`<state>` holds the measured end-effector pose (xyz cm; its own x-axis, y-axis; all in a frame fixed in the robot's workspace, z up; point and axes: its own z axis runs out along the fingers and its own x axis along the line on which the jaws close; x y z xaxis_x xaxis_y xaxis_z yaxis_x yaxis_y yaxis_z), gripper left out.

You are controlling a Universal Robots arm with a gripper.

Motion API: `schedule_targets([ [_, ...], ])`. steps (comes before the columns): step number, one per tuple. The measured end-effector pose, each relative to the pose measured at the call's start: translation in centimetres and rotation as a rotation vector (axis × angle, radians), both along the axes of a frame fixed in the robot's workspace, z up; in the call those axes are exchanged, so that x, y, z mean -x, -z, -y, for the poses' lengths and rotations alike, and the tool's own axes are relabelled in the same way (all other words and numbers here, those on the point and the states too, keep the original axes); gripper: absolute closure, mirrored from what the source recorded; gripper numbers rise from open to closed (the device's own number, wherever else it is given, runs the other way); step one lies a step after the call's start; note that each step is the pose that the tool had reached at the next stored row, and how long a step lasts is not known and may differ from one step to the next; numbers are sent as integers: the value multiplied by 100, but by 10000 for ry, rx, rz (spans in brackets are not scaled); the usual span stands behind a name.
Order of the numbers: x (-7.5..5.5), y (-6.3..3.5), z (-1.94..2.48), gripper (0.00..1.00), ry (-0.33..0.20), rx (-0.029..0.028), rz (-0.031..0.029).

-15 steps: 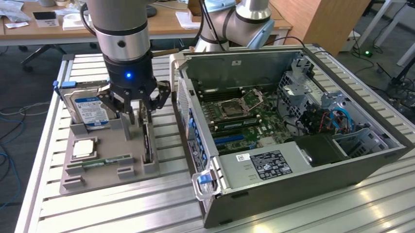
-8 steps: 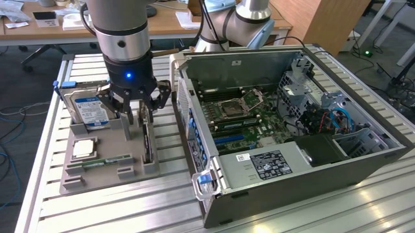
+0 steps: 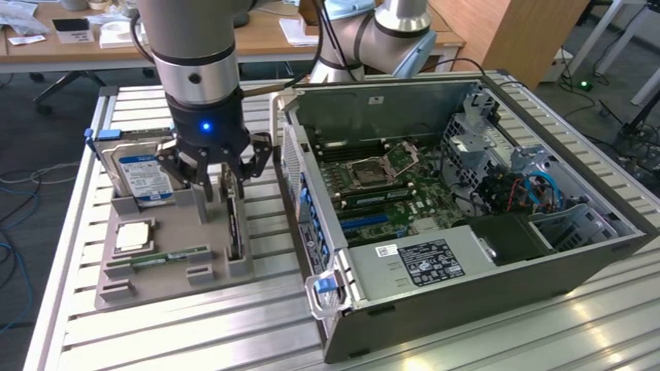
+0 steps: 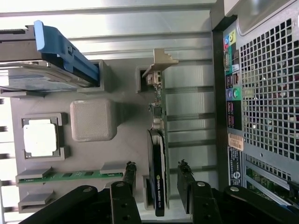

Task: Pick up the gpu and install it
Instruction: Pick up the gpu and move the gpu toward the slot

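Observation:
The gpu (image 4: pixel 158 186) stands on edge in a slot of the grey holder tray (image 4: pixel 126 70). Its black cooler is nearest the wrist camera, and its green board and silver bracket (image 4: pixel 160 59) run away from it. My gripper (image 4: pixel 157 169) is open and straddles the card, one fingertip (image 4: pixel 130 170) on each side with a gap to the card. In the exterior view the gripper (image 3: pixel 221 185) hangs just over the gpu (image 3: pixel 234 228) at the tray's edge nearest the open computer case (image 3: pixel 577 255). The motherboard (image 3: pixel 382 185) lies exposed inside the case.
On the tray (image 3: pixel 165 282) a blue-labelled hard drive (image 3: pixel 144 176) stands at the back, with a processor (image 3: pixel 134 236) and a memory stick (image 3: pixel 157 259) in front. The case's rear panel (image 4: pixel 261 93) rises close beside the gpu. A second arm (image 3: pixel 372 31) stands behind the case.

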<state>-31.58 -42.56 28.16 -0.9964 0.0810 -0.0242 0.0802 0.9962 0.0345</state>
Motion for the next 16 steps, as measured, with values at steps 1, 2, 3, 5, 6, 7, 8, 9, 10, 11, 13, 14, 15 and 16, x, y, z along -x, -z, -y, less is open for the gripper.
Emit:
schedule_targets([
  [1, 0, 7, 0, 51, 0, 0, 0],
  [2, 0, 7, 0, 51, 0, 1, -1],
  [3, 0, 7, 0, 51, 0, 2, -3],
  [5, 0, 9, 0, 51, 0, 1, -1],
  [6, 0, 9, 0, 51, 0, 1, -1],
  [7, 0, 10, 0, 51, 0, 1, -1],
  [8, 0, 11, 0, 51, 0, 0, 0],
  [9, 0, 14, 0, 51, 0, -1, 1],
  [10, 0, 17, 0, 51, 0, -1, 1],
  [11, 0, 19, 0, 51, 0, 1, -1],
  [13, 0, 22, 0, 51, 0, 1, -2],
  [14, 0, 28, 0, 51, 0, 1, -1],
  [15, 0, 34, 0, 51, 0, 0, 0],
  [16, 0, 35, 0, 51, 0, 0, -1],
])
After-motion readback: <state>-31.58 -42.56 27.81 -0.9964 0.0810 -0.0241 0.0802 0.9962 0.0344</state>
